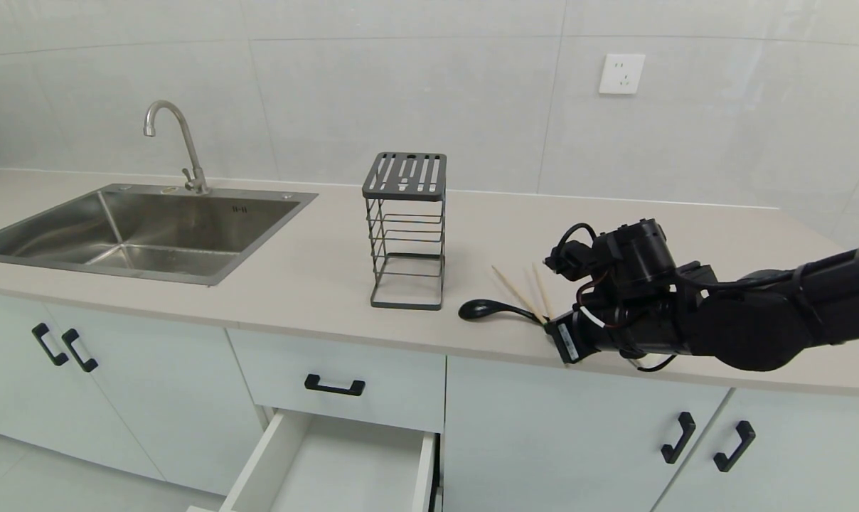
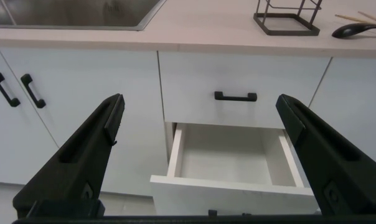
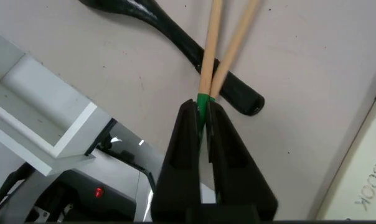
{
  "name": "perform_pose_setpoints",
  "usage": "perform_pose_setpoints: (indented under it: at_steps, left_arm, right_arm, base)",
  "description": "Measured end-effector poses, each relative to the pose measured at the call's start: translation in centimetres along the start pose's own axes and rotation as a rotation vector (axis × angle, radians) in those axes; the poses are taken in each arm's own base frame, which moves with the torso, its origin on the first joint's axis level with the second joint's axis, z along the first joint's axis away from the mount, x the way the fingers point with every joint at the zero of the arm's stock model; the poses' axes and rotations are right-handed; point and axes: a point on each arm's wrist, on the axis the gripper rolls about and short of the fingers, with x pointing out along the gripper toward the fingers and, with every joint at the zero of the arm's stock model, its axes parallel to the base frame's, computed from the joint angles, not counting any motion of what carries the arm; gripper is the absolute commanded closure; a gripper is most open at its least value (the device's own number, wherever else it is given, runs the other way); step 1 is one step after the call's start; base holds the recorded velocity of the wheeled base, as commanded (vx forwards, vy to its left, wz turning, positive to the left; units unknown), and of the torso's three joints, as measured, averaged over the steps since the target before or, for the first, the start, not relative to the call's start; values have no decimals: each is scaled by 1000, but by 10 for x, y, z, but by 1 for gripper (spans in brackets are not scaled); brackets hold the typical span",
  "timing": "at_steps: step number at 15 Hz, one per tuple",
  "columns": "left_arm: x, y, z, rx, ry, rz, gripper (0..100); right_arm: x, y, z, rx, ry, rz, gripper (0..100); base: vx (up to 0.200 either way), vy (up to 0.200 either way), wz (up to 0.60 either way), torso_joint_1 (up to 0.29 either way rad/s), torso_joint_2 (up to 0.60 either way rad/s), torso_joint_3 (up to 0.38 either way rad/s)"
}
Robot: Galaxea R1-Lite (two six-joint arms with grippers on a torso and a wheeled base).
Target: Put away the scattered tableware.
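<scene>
Two chopsticks [image 3: 211, 37], clamped at their green ends in the right hand [image 3: 202, 111], run straight out ahead of it across the black spoon [image 3: 175, 34] on the surface [image 1: 316, 270]; the left hand [image 2: 199, 102], spread open, is farther off.

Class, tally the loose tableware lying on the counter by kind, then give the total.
Chopsticks: 2, ends pinched in the right gripper
Black spoon: 1
Total: 3
</scene>
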Motion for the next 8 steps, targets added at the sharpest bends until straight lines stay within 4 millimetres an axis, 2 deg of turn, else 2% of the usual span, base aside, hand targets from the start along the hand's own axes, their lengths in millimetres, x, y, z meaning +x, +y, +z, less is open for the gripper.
perform_pose_setpoints:
  at_steps: [5,8]
  left_arm:
    - [0,0,0,0,0,1,0]
    - [0,0,0,0,0,1,0]
  right_arm:
    - [0,-20,10,38,-53,-68,100]
    - [-2,-24,13,43,-76,-77,100]
  base:
    - [0,0,0,0,0,0]
    - [0,0,0,0,0,0]
